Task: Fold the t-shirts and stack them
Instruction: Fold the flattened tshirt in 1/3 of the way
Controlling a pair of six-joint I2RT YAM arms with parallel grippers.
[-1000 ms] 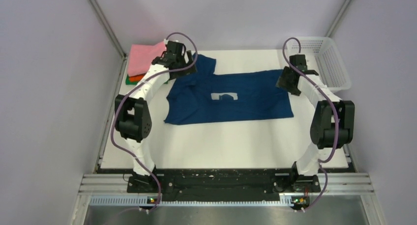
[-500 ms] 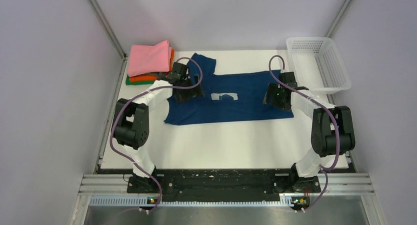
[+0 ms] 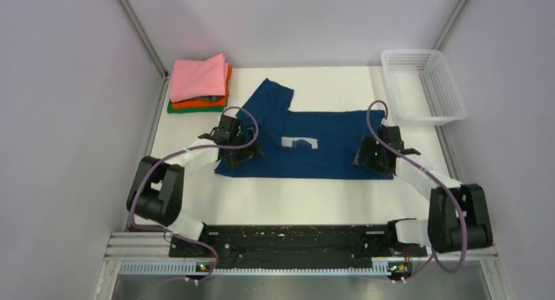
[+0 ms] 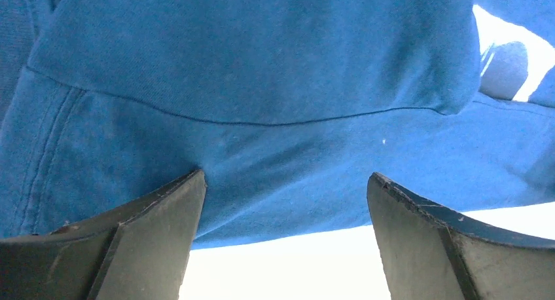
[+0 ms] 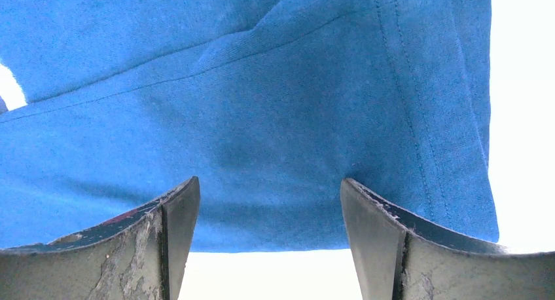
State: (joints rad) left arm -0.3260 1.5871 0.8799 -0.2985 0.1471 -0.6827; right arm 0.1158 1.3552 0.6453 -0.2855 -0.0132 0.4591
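Observation:
The dark navy t-shirt [image 3: 307, 146] lies flat mid-table, its white chest print [image 3: 298, 143] facing up and one sleeve pointing to the far left. My left gripper [image 3: 239, 154] is open at the shirt's near-left edge. In the left wrist view the gripper [image 4: 285, 182] has its fingers spread over the cloth [image 4: 262, 84], holding nothing. My right gripper [image 3: 374, 158] is open at the near-right corner. In the right wrist view the gripper [image 5: 268, 185] straddles the hem [image 5: 294, 116], empty. The folded pink t-shirt [image 3: 198, 79] lies on the orange [image 3: 226, 84] and green [image 3: 175, 107] ones at the far left.
A white mesh basket [image 3: 424, 84] stands at the far right corner. Grey walls close in on both sides. A strip of white table [image 3: 294, 202] lies between the shirt's near edge and the arm bases.
Both grippers have come from the shirt's far edge across it to its near edge. The shirt now lies a little nearer to the arm bases, and the arms are lower and more folded.

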